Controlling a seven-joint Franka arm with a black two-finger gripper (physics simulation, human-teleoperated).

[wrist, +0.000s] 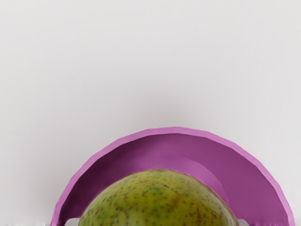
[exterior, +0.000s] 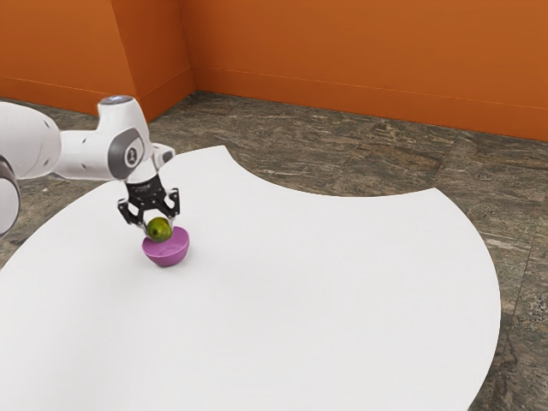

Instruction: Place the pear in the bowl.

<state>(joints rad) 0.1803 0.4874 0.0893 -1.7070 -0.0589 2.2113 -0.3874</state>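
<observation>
A smooth white tabletop (exterior: 325,300), its outline rounded, has 1 inward-curving scoop cut into its far edge, with a pointed corner at each end of that scoop. Behind it lies a floor of streaked grey-brown stone (exterior: 368,163), and beyond the floor rise 2 plain orange walls (exterior: 342,51) that meet at an upright corner toward the exterior view's left, with an orange baseboard (exterior: 282,90) along their foot.

The white jointed arm (exterior: 81,154) comes in from the exterior view's left, its last stretch near level over the tabletop's edge on that side. At the wrist it bends down, so the black two-finger gripper (exterior: 159,230) points at the tabletop with a slight lean.

The fingers are closed on the green, brown-speckled pear (exterior: 159,228), 1 on each of 2 opposite sides. The pear is at the mouth of the round purple bowl (exterior: 166,253), toward its far rim in the exterior view; how far down it reaches I cannot tell. In the wrist view the bowl's rim curves around the pear.

The bowl stands upright on the tabletop, nearer the edge at the exterior view's left than the opposite edge, and nearer the scoop's left corner than its right corner in that view.
</observation>
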